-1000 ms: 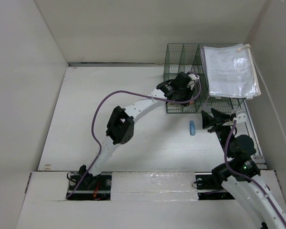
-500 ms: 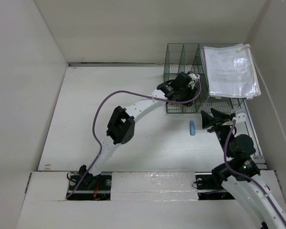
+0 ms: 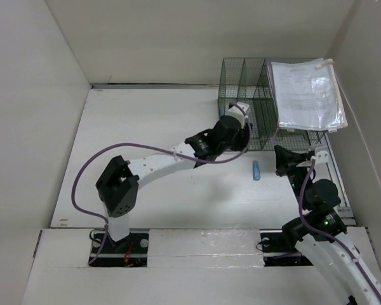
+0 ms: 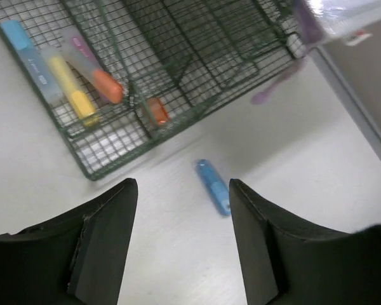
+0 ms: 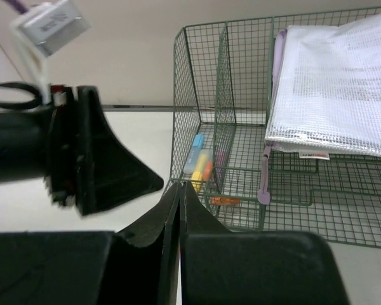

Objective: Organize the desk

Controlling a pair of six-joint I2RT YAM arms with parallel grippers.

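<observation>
The white desk (image 3: 146, 127) carries a dark green wire rack (image 3: 241, 76) at the back right. A blue marker (image 3: 256, 170) lies loose on the desk just in front of the rack. My left gripper (image 3: 232, 136) hovers by the rack's front left corner. In the left wrist view it (image 4: 183, 184) stands open and empty, with the blue marker (image 4: 213, 187) on the desk beyond its tips. My right gripper (image 3: 279, 151) is right of the marker, shut (image 5: 180, 184) on nothing and facing the rack (image 5: 222, 95).
Blue, yellow and orange markers (image 4: 70, 86) lie in the rack's left tray, and a small orange one (image 4: 157, 111) lies beside them. A white mesh document pouch (image 3: 308, 95) rests on the rack's right side, its purple zip tag (image 5: 263, 190) hanging. White walls close in on both sides.
My left arm has risen beside the rack, and its jaws have opened wider. My right gripper has gone from open to shut without moving away.
</observation>
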